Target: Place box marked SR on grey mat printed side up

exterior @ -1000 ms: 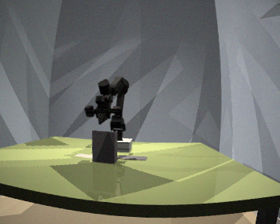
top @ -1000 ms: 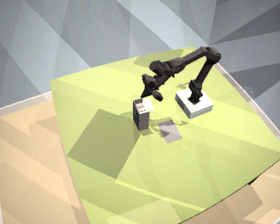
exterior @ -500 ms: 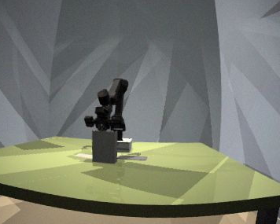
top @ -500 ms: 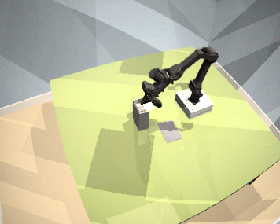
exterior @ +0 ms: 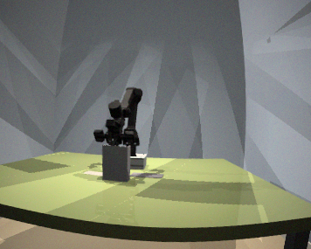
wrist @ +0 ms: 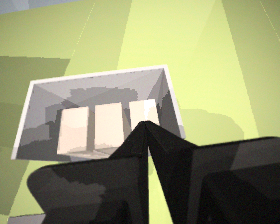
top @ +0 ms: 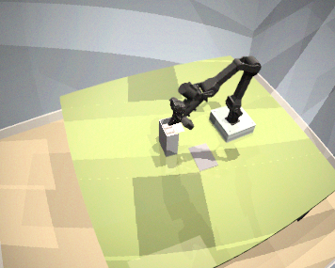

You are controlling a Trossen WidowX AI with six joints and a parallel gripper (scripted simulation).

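I count three pale, upright rectangular boxes [top: 170, 129] [wrist: 109, 125] in one grey open-topped bin [top: 169, 144] [exterior: 116, 162] [wrist: 100, 73] — SR among them, its code unreadable. Black gripper [top: 173, 122] [exterior: 116, 143] [wrist: 144, 125]: fingers together, empty. Top view: grey flat mat [top: 203, 157] [exterior: 148, 176] [wrist: 27, 219], four o'clock from bin.

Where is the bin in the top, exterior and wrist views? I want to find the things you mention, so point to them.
Top: the bin [top: 170, 144] [exterior: 116, 163] [wrist: 24, 120] is just left of centre, below the gripper [top: 175, 122] [exterior: 116, 144] [wrist: 144, 125].
Exterior: left of centre, lower half.
Wrist: left and centre, open top showing.
Shared landmark: the gripper, over or beside the bin's opening.
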